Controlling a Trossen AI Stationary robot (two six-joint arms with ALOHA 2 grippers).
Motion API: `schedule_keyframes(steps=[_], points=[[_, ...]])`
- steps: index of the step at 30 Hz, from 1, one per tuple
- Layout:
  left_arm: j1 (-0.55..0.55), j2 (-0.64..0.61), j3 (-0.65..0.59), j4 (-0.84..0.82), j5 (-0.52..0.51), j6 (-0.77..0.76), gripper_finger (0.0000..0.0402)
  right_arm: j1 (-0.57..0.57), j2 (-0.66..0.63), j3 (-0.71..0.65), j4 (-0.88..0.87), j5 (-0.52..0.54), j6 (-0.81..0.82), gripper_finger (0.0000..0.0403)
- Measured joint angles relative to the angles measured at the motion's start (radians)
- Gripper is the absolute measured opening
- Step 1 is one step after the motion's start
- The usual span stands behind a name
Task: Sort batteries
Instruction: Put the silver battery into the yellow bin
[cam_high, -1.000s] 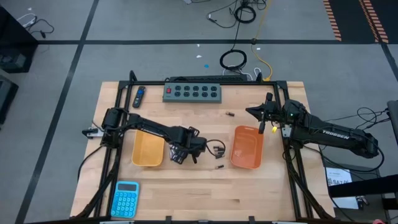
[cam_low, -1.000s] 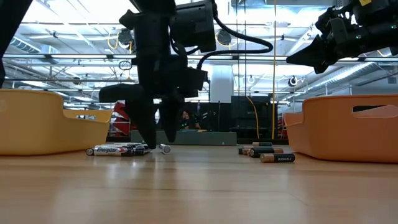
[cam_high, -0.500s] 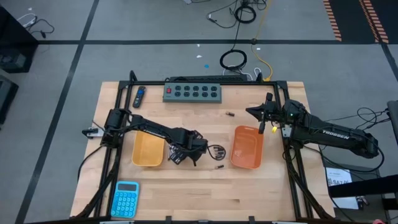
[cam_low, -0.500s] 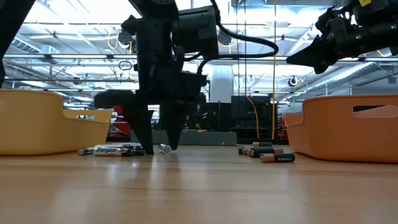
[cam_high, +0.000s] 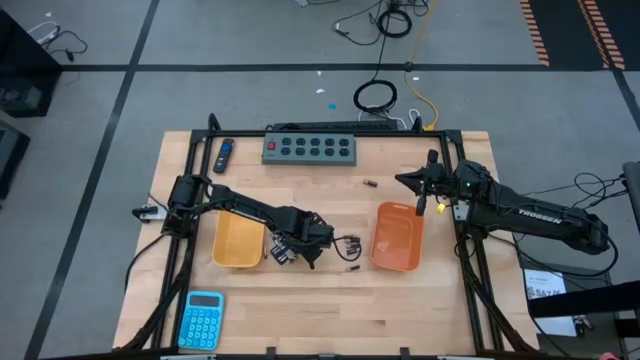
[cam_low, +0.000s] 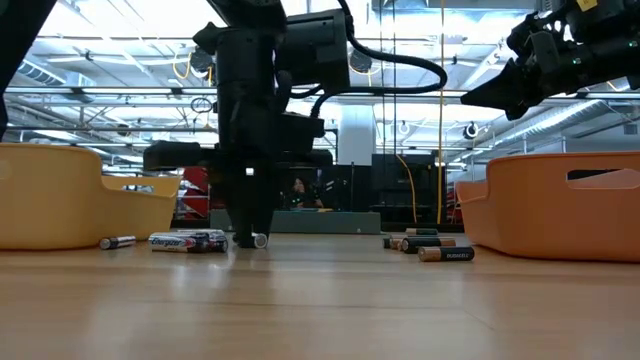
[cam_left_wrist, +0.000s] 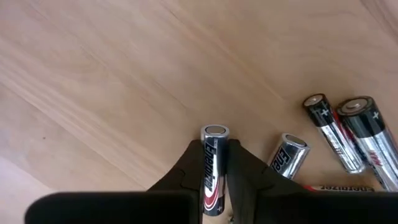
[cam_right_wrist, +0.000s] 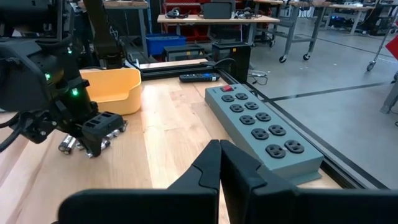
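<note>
Item: we are clamping the left gripper (cam_left_wrist: 216, 180) on one battery (cam_left_wrist: 213, 163) lying on the table (cam_high: 300, 300) beside the yellow bin (cam_high: 238, 243). Right gripper (cam_right_wrist: 219, 163), fingers together, is waiting above the orange bin (cam_high: 397, 238). Next we are judging a lift and carry to a bin

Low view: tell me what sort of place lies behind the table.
Probably an industrial lab or workshop. The low view shows exposed ceiling trusses and strip lights above the light wooden table; the right wrist view shows metal-framed workbenches on casters and a bare grey concrete floor.
</note>
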Motion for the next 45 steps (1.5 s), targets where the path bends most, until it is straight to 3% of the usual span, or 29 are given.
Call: schedule_keyframes(steps=[7, 14, 18, 21, 26, 37, 41, 45], points=[[-0.018, -0.002, 0.026, -0.017, -0.103, -0.049, 0.0044, 0.0, 0.0, 0.0, -0.002, 0.0, 0.001, 0.0], [-0.016, -0.004, 0.227, -0.222, -0.153, -0.292, 0.0044, 0.0, 0.0, 0.0, -0.007, 0.0, 0.002, 0.0], [-0.029, -0.004, 0.319, -0.4, -0.073, -0.525, 0.0044, 0.0, 0.0, 0.0, -0.016, 0.0, 0.003, 0.0], [-0.038, -0.039, 0.317, -0.457, 0.025, -0.691, 0.0044, 0.0, 0.0, 0.0, -0.032, 0.0, 0.003, 0.0], [-0.07, -0.18, 0.184, -0.435, 0.024, -0.881, 0.0044, 0.004, 0.0, 0.0, -0.052, -0.004, 0.021, 0.0], [-0.097, -0.703, -0.335, -0.232, 0.002, -1.436, 0.0044, 0.013, 0.0, -0.001, -0.055, -0.004, 0.026, 0.0], [-0.078, -0.774, -0.477, -0.177, 0.002, -1.572, 0.0045, 0.013, 0.0, -0.001, -0.055, -0.004, 0.035, 0.0], [-0.068, -0.771, -0.578, -0.153, 0.01, -1.684, 0.0088, 0.013, 0.0, -0.001, -0.055, -0.004, 0.041, 0.0]])
